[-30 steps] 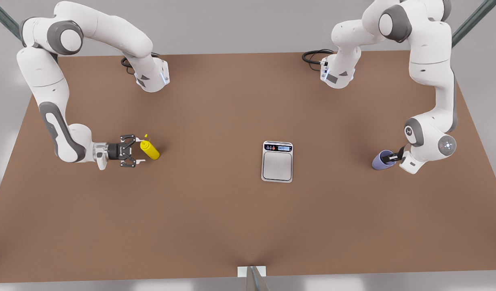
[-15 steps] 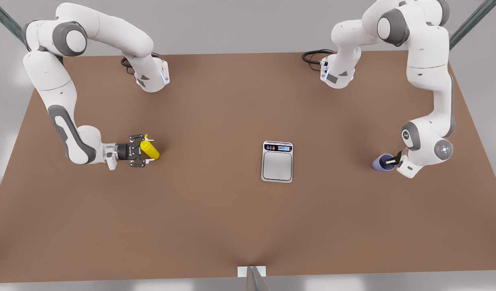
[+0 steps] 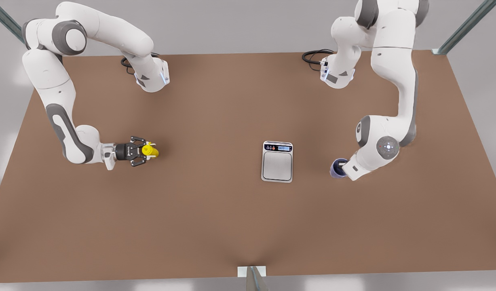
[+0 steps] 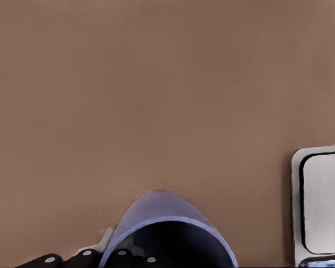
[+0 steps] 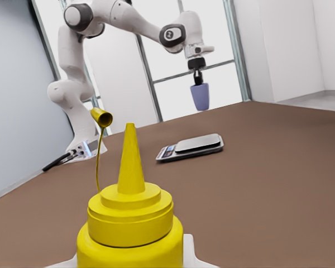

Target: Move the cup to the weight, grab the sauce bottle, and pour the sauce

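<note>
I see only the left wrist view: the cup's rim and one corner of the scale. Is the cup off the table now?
Observer: Yes. In the right wrist view the cup hangs from the left tool, above the table.
Operator: Where is the scale?
Observer: In the front view the scale lies to the cup's left, apart from it.
Operator: And the other arm?
Observer: The right tool is shut on the sauce bottle.

The bottle [image 3: 150,151] is bright yellow, and the cup [image 3: 336,168] is lavender-blue with a darker inside. The scale [image 3: 277,166] is silver-grey on a brown table [image 3: 215,218].
</note>
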